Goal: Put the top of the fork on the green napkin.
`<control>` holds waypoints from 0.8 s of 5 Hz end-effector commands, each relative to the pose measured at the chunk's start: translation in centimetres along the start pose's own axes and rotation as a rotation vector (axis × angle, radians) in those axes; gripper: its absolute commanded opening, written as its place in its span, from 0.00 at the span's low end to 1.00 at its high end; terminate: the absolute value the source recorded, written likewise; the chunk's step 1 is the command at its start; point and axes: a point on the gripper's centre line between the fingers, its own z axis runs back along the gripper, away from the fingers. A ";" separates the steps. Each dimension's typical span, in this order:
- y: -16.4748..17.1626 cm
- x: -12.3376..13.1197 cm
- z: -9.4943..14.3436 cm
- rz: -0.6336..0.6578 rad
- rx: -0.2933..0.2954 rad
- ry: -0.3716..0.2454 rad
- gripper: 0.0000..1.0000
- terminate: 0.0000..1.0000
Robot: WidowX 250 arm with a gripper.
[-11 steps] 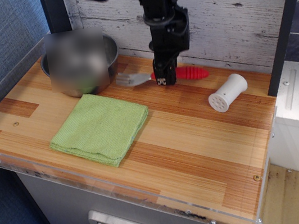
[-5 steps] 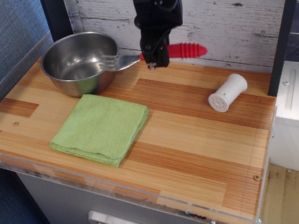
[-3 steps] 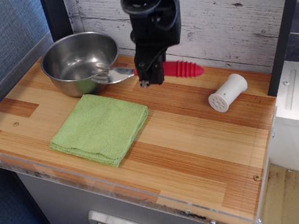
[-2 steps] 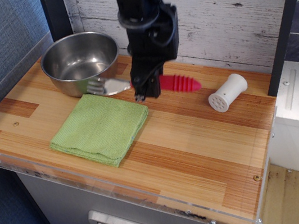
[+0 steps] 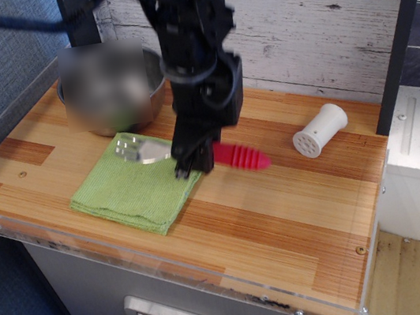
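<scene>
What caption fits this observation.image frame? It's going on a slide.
Gripper holds the fork by its red handle, tined head over the green napkin.

Black arm reaches down — tool (image 5: 187, 166) pointing downward, jaws clamped.

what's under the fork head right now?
The green napkin lies under the fork's silver head. Whether the tines touch the cloth can't be told. The gripper hides the fork's neck and the napkin's right corner.
</scene>
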 end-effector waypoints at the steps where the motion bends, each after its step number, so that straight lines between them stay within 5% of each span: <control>1: -1.5 0.4 -1.0 -0.087 -0.032 0.017 0.00 0.00; 4: -2.0 0.9 -2.8 -0.141 -0.113 -0.012 0.00 0.00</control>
